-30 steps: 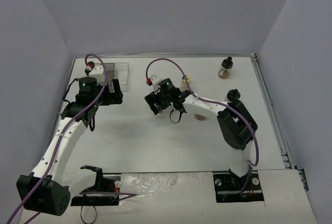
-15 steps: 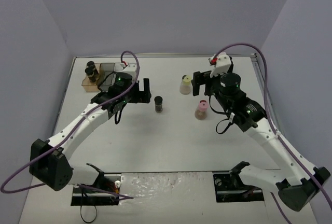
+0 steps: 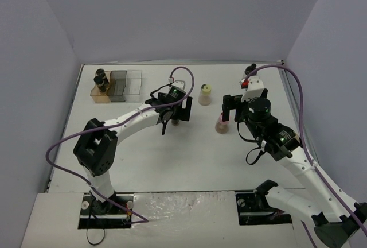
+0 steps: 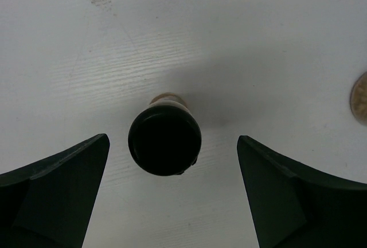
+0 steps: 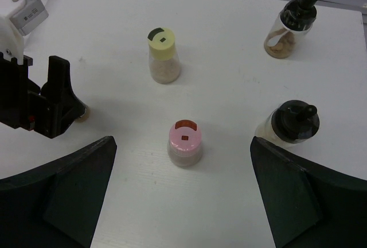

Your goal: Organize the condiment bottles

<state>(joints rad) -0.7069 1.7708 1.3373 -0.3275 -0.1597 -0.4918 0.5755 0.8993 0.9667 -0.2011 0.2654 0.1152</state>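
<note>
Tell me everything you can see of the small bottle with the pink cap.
The pink-capped bottle is small and squat. Its clear body, which may be plastic or glass, holds a pale pinkish-beige powder. The round pink cap has a dark reddish curved mark and a small spot on top, and it looks closed. The bottle stands upright on the white table, right of the middle in the top view. Nothing touches it apart from the table under it.

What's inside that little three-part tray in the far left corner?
In the tray, the brown section holds what look like two dark black-capped bottles, close together. The grey and clear sections look empty. The brown wall partly hides the bottles' lower parts.
</note>
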